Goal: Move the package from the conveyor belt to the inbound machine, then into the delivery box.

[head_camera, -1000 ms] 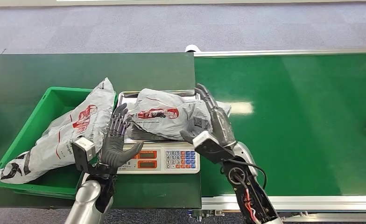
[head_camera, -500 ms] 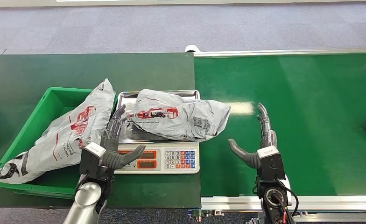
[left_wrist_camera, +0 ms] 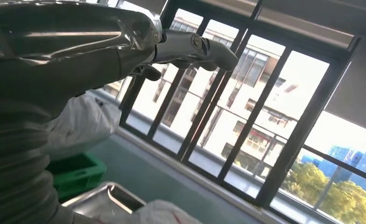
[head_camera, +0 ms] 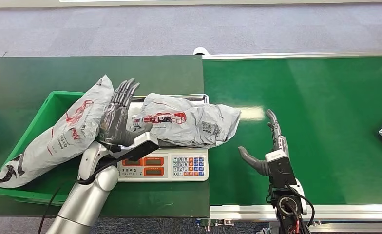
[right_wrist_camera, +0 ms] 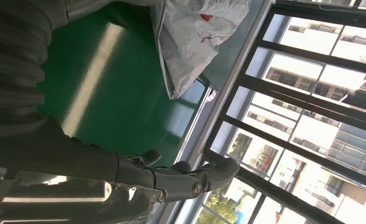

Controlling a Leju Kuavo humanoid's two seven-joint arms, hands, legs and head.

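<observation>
Package (head_camera: 186, 122), a grey mailer with red print, lies across the steel tray of the inbound machine (head_camera: 172, 165), a scale with a keypad, and its right end overhangs the tray toward the conveyor belt (head_camera: 315, 117). So the first leg of the task looks done and the second, into the delivery box (head_camera: 45, 114), is in hand. That green box sits just left of the scale and already holds another mailer (head_camera: 57, 139), which leans against its right wall.

Left hand (head_camera: 118, 117) stands raised at the left end of the package, fingers straight and slightly spread, palm toward the bag, holding nothing; from the head view it seems to touch the bag's edge, though I cannot tell for sure. Right hand (head_camera: 269, 148) hovers over the belt, well apart from the package, fingers extended and thumb out to the side, empty as well.

The next move, as I judge it, calls for the left hand to close on the near-left part of the bag, then lift or drag it over the box wall. The mailer is soft and slack, so a grip on one corner may let the rest trail over the tray rim. The bag already in the box leaves little room on that side
</observation>
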